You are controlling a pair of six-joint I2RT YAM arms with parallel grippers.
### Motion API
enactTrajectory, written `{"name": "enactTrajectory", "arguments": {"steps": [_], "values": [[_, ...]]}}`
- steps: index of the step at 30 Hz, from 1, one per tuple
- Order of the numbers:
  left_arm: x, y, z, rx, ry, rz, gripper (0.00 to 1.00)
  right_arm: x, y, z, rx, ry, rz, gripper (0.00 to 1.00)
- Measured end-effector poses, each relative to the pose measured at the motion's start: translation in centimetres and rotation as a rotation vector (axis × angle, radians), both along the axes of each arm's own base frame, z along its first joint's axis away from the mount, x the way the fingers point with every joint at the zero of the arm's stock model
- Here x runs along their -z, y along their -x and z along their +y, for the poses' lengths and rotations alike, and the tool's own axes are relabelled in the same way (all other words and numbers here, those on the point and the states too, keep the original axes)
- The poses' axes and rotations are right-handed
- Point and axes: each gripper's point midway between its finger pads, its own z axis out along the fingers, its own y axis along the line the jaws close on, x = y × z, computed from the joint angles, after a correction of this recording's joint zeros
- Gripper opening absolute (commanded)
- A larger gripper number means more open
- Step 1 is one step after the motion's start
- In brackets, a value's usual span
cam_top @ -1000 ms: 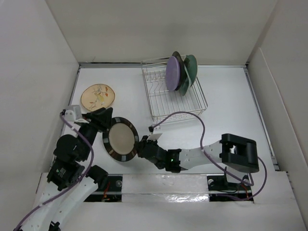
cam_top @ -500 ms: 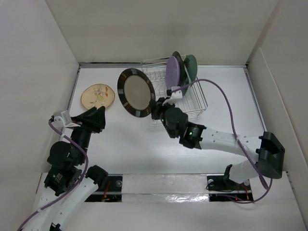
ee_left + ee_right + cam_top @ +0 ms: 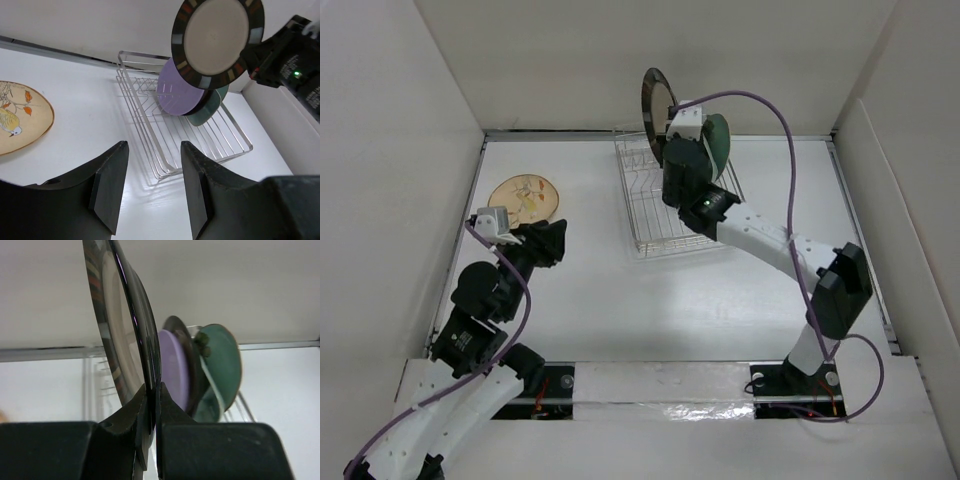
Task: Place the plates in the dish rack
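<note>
Top view: the right claw (image 3: pixel 670 128) had swung the round cream plate with the dark brown rim (image 3: pixel 654 100) up and away! A second earlier it was already held in the claw just to the near-left of the rectangular silver wire dish rack (image 3: pixel 650 215). Now it stood on edge above the rack's far end. I judged the pickup and carry done, with only the drop into a slot left. The round tan floral plate (image 3: pixel 523 198) lay flat left of the rack, unloaded. The left claw (image 3: pixel 556 243) hovered on the near side of it.

Left wrist view: the left claw's fingers were partly open and held nothing. The cream plate faced this camera, high over the round lavender plate (image 3: pixel 175 92), which stood in the rack's far half with a pale green round plate (image 3: pixel 210 107) behind it. The rack's near slots showed bare wire, so there was room there.

Right wrist view: the right claw was clamped onto the cream plate's lower rim. The plate was upright and close beside the lavender plate, and I could not tell if they touched. On the way down its rim would need to clear that neighbour and the rack's raised wire side. The back wall also sat close behind the rack.
</note>
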Motion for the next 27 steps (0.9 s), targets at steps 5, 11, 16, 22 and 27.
{"name": "enactTrajectory", "arguments": {"steps": [5,11,16,22,27], "values": [[0.8,-0.6,-0.4,0.004,-0.018,0.028,0.43,3.2,-3.4,-0.5,0.078,0.175,0.075,0.0],[1.1,-0.8,-0.6,0.003,-0.025,0.039,0.43,6.5,-6.0,0.1,0.094,0.282,0.137,0.0],[1.2,-0.9,-0.6,0.003,-0.028,0.044,0.43,7.9,-7.0,0.1,0.095,0.313,0.168,0.0],[1.4,-1.0,-0.7,0.003,-0.033,0.05,0.43,8.6,-7.5,-0.6,0.106,0.295,0.187,0.0],[1.5,-1.1,-0.8,0.003,-0.036,0.054,0.43,9.4,-7.8,-0.6,0.093,0.236,0.205,0.0]]}}
